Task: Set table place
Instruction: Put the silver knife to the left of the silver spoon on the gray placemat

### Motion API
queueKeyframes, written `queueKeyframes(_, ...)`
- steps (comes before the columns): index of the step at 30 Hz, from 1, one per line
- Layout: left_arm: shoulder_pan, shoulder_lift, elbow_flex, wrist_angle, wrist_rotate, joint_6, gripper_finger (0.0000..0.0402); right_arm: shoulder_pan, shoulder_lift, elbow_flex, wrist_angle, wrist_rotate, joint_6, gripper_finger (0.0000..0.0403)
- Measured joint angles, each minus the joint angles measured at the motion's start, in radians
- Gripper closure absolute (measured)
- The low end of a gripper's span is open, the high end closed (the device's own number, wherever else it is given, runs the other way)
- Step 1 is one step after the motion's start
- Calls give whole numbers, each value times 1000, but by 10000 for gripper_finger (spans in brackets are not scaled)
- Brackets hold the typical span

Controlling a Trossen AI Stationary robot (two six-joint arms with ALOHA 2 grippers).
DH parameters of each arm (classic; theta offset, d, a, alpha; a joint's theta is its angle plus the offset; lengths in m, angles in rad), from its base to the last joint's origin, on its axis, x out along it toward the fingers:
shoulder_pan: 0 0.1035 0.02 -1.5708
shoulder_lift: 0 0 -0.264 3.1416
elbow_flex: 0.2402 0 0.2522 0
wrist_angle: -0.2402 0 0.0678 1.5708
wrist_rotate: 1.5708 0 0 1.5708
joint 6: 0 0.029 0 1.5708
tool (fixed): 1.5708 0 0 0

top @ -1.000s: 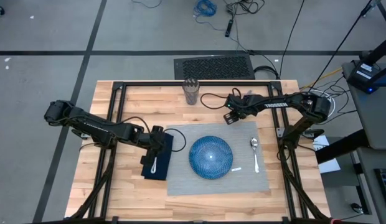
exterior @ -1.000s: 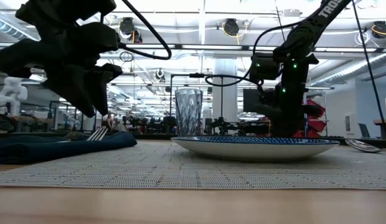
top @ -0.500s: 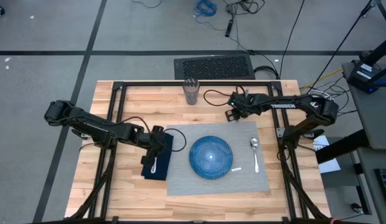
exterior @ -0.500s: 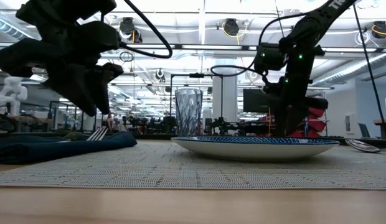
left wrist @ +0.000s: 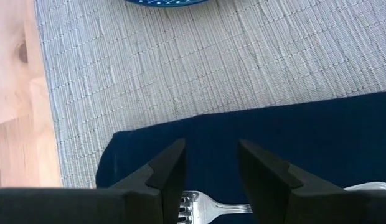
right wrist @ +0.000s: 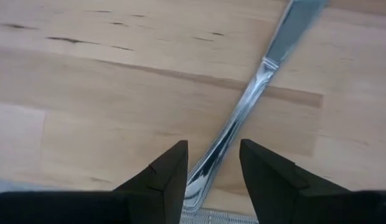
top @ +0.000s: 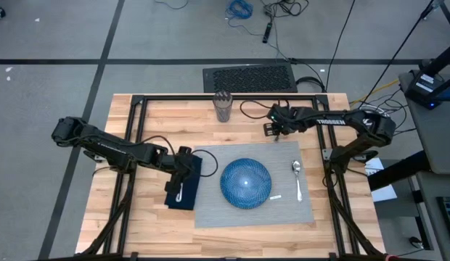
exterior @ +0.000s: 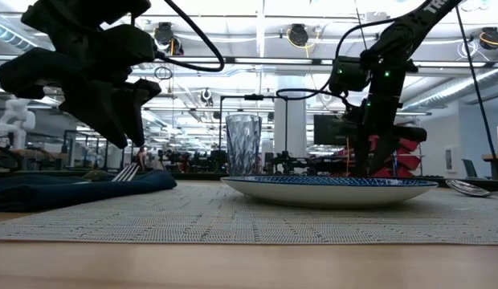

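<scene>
Beyond the round blue plate [top: 246, 182], the right pincer [right wrist: 213, 163] hangs parted over a silver knife [right wrist: 255, 99], its tip cut off. The left pincer [left wrist: 211, 163] gapes, empty, above a half-hidden fork [left wrist: 208, 206].

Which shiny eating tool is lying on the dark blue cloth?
The fork. It lies on the navy napkin, under the left gripper. The spoon rests on the grey placemat.

I am in a big robot lab. Round ceiling lamps [exterior: 298, 34] shine over far desks, a small white robot arm [exterior: 11, 120] stands in the distance, and loose black cables [top: 279, 9] lie on the grey floor [top: 58, 43].
</scene>
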Motion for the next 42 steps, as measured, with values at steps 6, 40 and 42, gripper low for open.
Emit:
queueKeyframes(6, 0, 0, 0, 4, 0, 4, 272, -28, 44, 0, -2, -2, 34, 268)
queueKeyframes(40, -2, 0, 0, 17, 0, 27, 272, -46, 239, 135, -118, -9, -96, 402)
queueKeyframes(42, -2, 0, 0, 18, 0, 27, 272, -42, 225, 133, -127, -11, -99, 402)
